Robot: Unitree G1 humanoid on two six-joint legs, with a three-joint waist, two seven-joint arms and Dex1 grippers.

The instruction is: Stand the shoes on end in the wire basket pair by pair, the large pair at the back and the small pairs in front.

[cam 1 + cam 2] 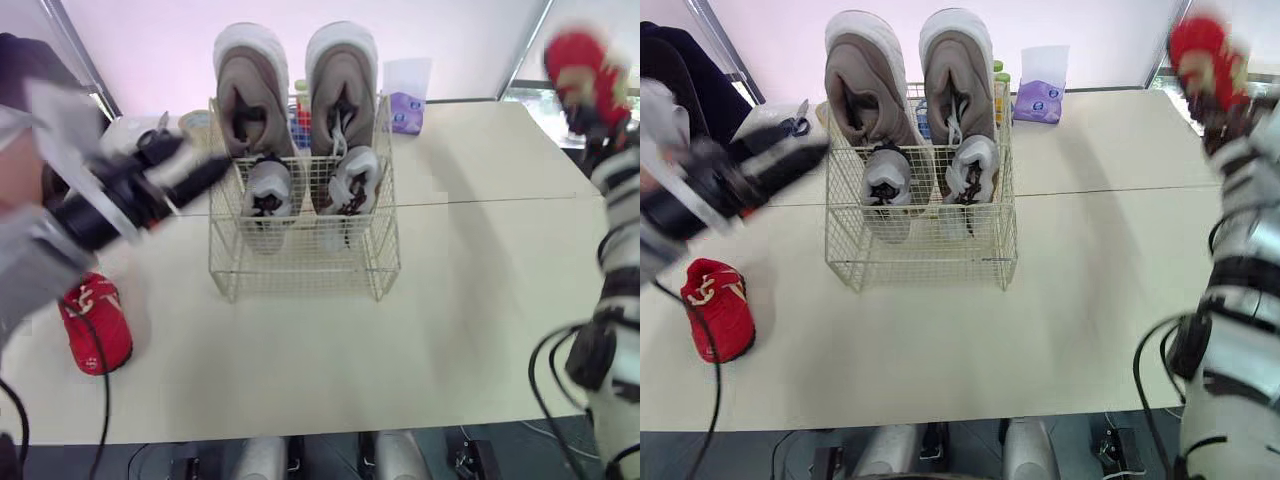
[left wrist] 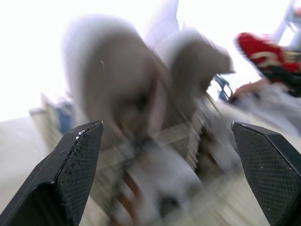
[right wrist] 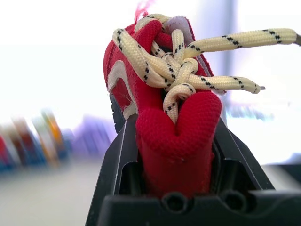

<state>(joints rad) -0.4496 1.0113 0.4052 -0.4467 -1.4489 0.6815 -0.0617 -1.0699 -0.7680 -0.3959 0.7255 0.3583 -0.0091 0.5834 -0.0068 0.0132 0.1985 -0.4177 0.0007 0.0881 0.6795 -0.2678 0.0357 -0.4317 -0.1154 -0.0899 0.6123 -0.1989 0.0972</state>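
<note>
A small red shoe is being held aloft by the right jaws, which are being kept clamped on one end of it. Its long axis is running roughly level out of the grip and its cream laces are spilling over the top. Which end is being pinched cannot be told. The shoe is being kept high above the counter, well off to the right of the wire basket and toward its rear.

Inside the basket, the large taupe pair is being propped on end along the back wall. A small grey pair is being stood just in front of it, and the strip in front of the grey pair is being left free.

The second red shoe is being left flat on the counter, well apart from the basket to its front left, with its length pointing roughly toward the basket's rear. The left jaws, spread wide and gripping nothing, are being held just beside the basket's left wall. That arm is judged the nearer one to the lying shoe.

The coming move is judged to turn on one relation. The raised shoe is being held above and to the right of the free front strip, so a leftward, downward path is being called for, with the shoe's axis brought upright.
</note>
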